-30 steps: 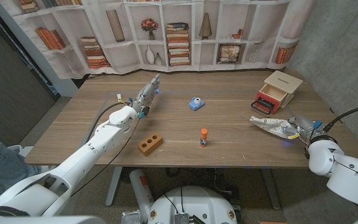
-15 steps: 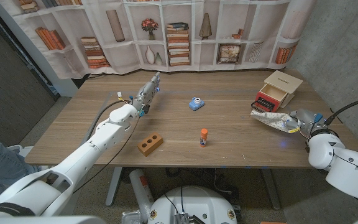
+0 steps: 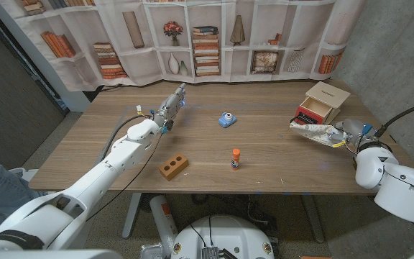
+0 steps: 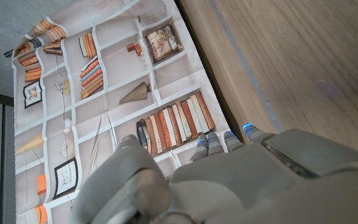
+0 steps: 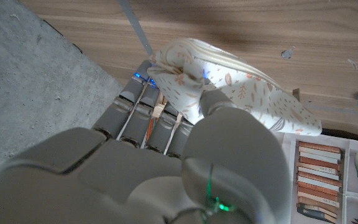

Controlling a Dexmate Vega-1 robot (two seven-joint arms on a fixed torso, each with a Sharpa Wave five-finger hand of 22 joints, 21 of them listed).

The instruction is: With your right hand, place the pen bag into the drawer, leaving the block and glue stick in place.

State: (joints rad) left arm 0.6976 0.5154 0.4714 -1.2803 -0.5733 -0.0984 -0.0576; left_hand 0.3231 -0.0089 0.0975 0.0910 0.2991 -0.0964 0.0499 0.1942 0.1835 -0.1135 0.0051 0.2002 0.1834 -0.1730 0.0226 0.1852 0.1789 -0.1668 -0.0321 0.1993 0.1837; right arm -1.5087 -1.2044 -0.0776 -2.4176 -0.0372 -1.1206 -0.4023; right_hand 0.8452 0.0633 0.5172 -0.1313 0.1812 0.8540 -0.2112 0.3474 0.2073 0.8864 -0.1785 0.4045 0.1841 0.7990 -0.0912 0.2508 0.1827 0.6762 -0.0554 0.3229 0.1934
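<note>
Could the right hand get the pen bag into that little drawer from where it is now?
Probably yes: the right hand holds the pen bag just in front of the open drawer, and nothing lies between them. The bag looks long for that drawer, though.

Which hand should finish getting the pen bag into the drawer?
Right. The right hand already holds the pen bag just in front of the open drawer; the left hand is far across the table.
</note>
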